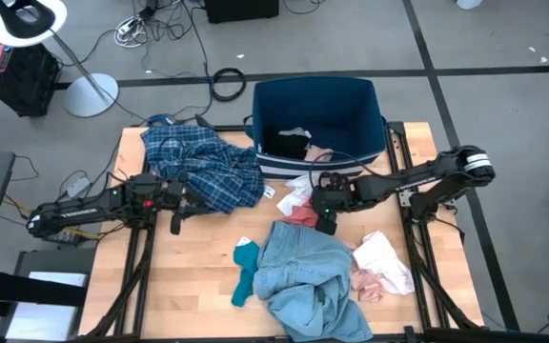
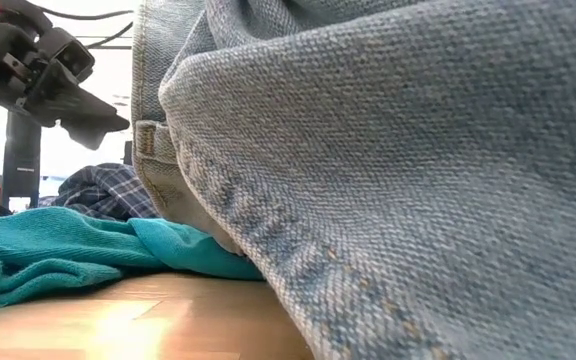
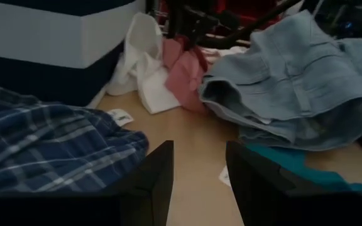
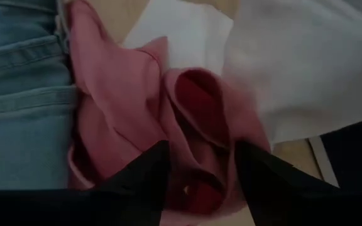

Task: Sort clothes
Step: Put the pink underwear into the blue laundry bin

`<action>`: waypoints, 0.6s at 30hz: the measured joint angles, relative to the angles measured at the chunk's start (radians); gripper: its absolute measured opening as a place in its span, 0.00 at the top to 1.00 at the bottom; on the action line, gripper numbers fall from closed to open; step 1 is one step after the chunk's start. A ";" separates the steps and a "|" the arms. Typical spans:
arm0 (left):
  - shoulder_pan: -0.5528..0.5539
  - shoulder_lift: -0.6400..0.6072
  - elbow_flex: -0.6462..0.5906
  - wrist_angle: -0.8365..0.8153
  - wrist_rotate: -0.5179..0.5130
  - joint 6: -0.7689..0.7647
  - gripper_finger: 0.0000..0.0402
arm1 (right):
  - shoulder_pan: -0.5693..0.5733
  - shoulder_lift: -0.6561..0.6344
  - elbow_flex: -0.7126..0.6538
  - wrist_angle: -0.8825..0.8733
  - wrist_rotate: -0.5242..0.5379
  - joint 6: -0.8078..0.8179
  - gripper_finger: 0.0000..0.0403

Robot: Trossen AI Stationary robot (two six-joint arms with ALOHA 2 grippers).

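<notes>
Right gripper (image 1: 324, 221) poised right over the pink garment (image 1: 302, 215), jaws apart and empty.

Seen from the right wrist, the two dark fingers straddle a rumpled fold of the pink garment (image 4: 187, 119) directly ahead of them, the cloth not yet pinched; my read is a straight drop and close will take it. It lies just in front of the dark-blue bin (image 1: 317, 124), between the white piece (image 1: 298, 186) and the denim piece (image 1: 305, 278), its length running roughly from bin toward denim. The right arm is clearly nearer; the left gripper (image 1: 181, 202) waits open and empty beside the plaid shirt (image 1: 203, 167). Count on the table: one plaid shirt, one denim piece, one teal sock (image 1: 245, 272), one pink garment, one white piece, a pale pink-and-white bundle (image 1: 381, 267) at the right, and something light already in the bin.
</notes>
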 joint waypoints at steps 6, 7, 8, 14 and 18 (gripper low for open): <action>0.000 0.001 0.000 -0.001 -0.005 0.071 0.62 | -0.028 0.003 0.000 0.036 -0.102 0.000 0.65; 0.000 0.003 0.000 -0.001 -0.005 0.075 0.62 | -0.030 0.001 0.000 0.042 -0.110 0.000 0.69; 0.000 0.005 0.000 -0.005 -0.005 0.076 0.62 | -0.032 0.001 0.000 0.051 -0.116 0.000 0.73; 0.000 0.005 0.000 -0.009 -0.005 0.073 0.62 | -0.035 -0.002 0.005 0.056 -0.133 -0.013 0.97; 0.000 0.005 0.000 -0.010 -0.005 0.073 0.62 | -0.035 -0.006 0.081 0.001 -0.125 0.001 0.98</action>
